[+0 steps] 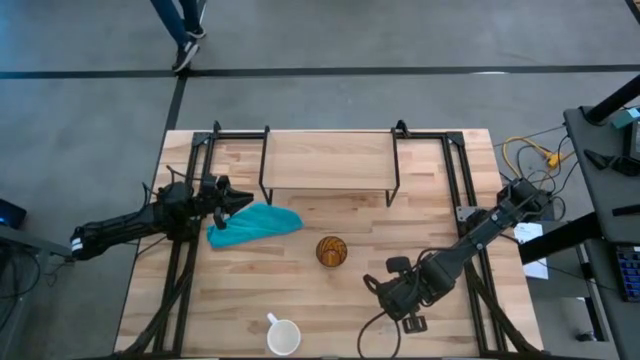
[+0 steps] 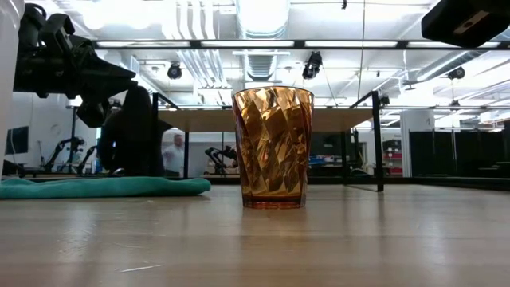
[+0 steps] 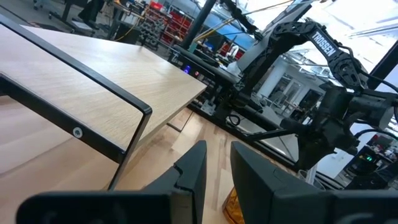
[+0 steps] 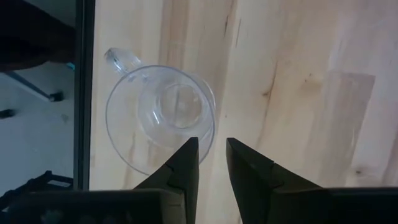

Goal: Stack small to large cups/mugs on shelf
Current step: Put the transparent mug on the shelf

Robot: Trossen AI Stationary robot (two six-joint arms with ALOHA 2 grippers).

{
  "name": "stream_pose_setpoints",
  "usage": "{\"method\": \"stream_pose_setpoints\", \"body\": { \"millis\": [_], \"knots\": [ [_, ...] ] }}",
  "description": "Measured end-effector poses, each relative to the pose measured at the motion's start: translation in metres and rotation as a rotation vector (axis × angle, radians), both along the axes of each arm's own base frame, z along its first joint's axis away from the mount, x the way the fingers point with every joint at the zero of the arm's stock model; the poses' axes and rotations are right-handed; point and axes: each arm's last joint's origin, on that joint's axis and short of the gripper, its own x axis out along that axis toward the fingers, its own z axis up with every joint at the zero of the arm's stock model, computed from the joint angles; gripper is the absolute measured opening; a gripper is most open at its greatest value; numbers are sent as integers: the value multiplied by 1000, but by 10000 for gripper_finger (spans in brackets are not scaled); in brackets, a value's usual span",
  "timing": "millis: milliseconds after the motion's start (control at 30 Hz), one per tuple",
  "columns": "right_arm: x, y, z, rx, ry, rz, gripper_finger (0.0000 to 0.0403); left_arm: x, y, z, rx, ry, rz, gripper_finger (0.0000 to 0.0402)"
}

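Note:
The amber-brown textured cup [image 1: 332, 250] [image 2: 272, 147] stands upright on its base mid-table. The white mug [image 1: 283, 335] stands near the near edge, its side showing at the low view's border [image 2: 6, 80]. The clear glass cup [image 4: 160, 118], handle [image 4: 121, 59] outward, sits on its base close to the table's edge. My right gripper [image 4: 212, 155] [image 1: 385, 290] hovers above it, open by a narrow gap, fingertips over one side of its rim. My left gripper [image 3: 217, 165] [image 1: 238, 200] waits at the table's left above the teal cloth, also narrowly open. The shelf [image 1: 328, 160] [image 3: 93, 81] stands at the far side.
The teal cloth [image 1: 255, 225] [image 2: 96, 187] lies left of the amber cup. Black frame rails [image 1: 190, 250] run along both table sides, and a black bar [image 4: 84, 93] edges the table by the glass cup. A person's legs [image 1: 185, 30] show beyond the far edge.

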Motion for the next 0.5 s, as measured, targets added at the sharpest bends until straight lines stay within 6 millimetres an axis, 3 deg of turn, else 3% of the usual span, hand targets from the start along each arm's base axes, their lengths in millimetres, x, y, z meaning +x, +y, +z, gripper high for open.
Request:
{"method": "stream_pose_setpoints", "body": {
  "millis": [500],
  "knots": [
    [3, 3, 1, 40, -17, -18, 77, 0, 0, 0, 0, 0, 0, 59]
  ]
}}
